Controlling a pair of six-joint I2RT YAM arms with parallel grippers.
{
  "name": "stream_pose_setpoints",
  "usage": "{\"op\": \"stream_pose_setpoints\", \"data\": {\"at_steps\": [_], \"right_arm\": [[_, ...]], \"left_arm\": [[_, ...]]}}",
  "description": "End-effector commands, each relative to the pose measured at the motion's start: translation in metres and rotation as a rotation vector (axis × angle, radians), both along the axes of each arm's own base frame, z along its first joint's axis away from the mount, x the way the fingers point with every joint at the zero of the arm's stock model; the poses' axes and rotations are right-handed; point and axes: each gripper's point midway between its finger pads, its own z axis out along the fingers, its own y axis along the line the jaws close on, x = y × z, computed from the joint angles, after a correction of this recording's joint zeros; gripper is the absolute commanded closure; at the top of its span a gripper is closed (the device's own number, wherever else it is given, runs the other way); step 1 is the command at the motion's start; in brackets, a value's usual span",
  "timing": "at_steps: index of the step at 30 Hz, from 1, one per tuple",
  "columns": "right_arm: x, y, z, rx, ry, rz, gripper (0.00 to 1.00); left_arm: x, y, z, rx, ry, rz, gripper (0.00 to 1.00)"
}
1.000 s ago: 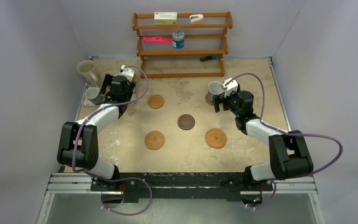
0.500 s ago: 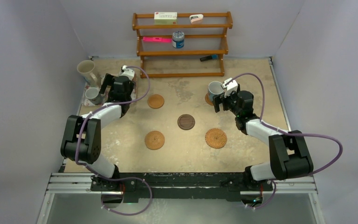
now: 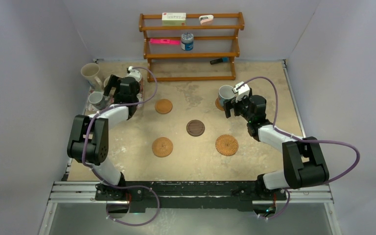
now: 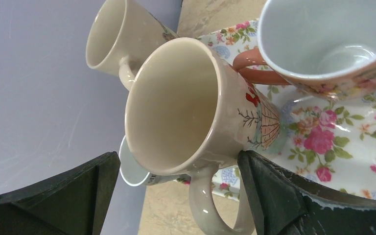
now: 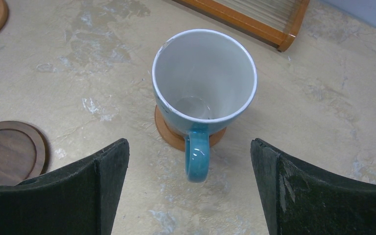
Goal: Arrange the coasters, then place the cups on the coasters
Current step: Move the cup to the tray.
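In the left wrist view a large cream cup stands on the floral tray, its handle between the wide-apart fingers of my open left gripper. The right finger is at the cup's wall. Around it are a second cream cup, an orange-brown cup and a small grey-white cup. My right gripper is open just short of the light blue cup, which sits on a tan coaster. Bare coasters lie at mid-table: tan and dark brown.
A wooden rack stands at the back with a tin can, a box and small items on its shelves. The left wall runs close beside the tray and cups. The table's right edge lies beyond the right arm.
My left gripper has moved toward the back left, farther in over the tray among the cups. The right arm and the blue cup have stayed still.
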Motion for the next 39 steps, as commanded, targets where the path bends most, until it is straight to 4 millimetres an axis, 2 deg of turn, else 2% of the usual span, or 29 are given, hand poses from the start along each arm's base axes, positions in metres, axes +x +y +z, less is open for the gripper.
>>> {"op": "stream_pose_setpoints", "data": {"at_steps": [1, 14, 22, 25, 29, 33, 36, 39], "right_arm": [[0.009, 0.004, 0.019, 0.003, -0.05, 0.023, 0.05], [0.01, 0.004, 0.017, 0.001, -0.048, 0.023, 0.06], [0.01, 0.004, 0.017, 0.0, -0.046, 0.022, 0.06], [0.01, 0.004, 0.016, -0.001, -0.046, 0.022, 0.06], [0.01, 0.004, 0.015, -0.002, -0.042, 0.022, 0.06], [0.011, 0.004, 0.015, -0.003, -0.042, 0.021, 0.06], [0.01, 0.003, 0.016, -0.002, -0.044, 0.019, 0.06], [0.01, 0.004, 0.017, -0.002, -0.046, 0.02, 0.06]], "left_arm": [[0.015, 0.018, 0.026, 0.011, -0.083, 0.059, 0.0], [0.036, 0.024, 0.027, 0.02, -0.094, 0.06, 0.0], [0.046, 0.018, 0.04, -0.015, -0.11, 0.03, 0.0], [0.048, 0.002, 0.05, -0.079, -0.121, -0.068, 0.0], [0.048, -0.031, 0.068, -0.172, -0.112, -0.262, 0.0], [0.05, -0.061, 0.074, -0.252, -0.061, -0.414, 0.0], [0.053, -0.078, 0.067, -0.307, -0.009, -0.489, 0.0], [0.056, -0.091, 0.053, -0.356, 0.067, -0.536, 0.0]]}}
